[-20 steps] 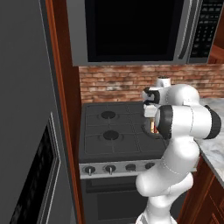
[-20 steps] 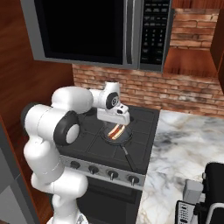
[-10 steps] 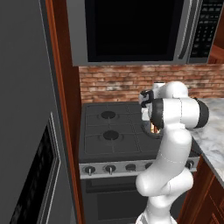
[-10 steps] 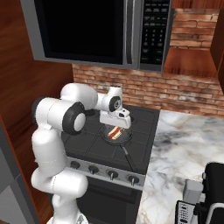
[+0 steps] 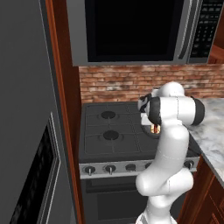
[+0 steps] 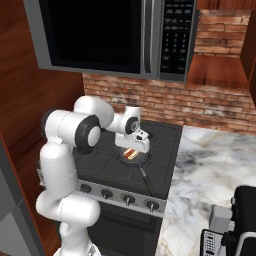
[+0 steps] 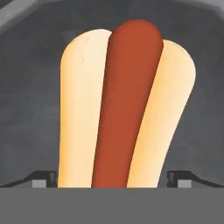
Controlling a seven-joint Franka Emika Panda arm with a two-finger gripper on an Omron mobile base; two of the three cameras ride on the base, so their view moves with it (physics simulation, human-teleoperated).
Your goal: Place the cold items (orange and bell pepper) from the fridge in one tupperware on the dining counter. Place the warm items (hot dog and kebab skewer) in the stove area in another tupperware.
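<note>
Gripper (image 7: 112,178) spread wide, low over the hot dog (image 7: 124,105) in the pan (image 6: 134,158) on the stove (image 6: 107,165); nothing grasped.

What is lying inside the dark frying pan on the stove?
A hot dog, red sausage in a pale bun, lies in the dark frying pan on the black stove. The open jaws straddle it. The white hand covers the pan's far side.

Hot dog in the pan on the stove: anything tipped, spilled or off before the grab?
Nothing stands out. The hot dog, red sausage in a pale bun, lies whole and flat in the dark round frying pan on the black gas stove. The open gripper has one fingertip on each side of it, not yet closed.
</note>
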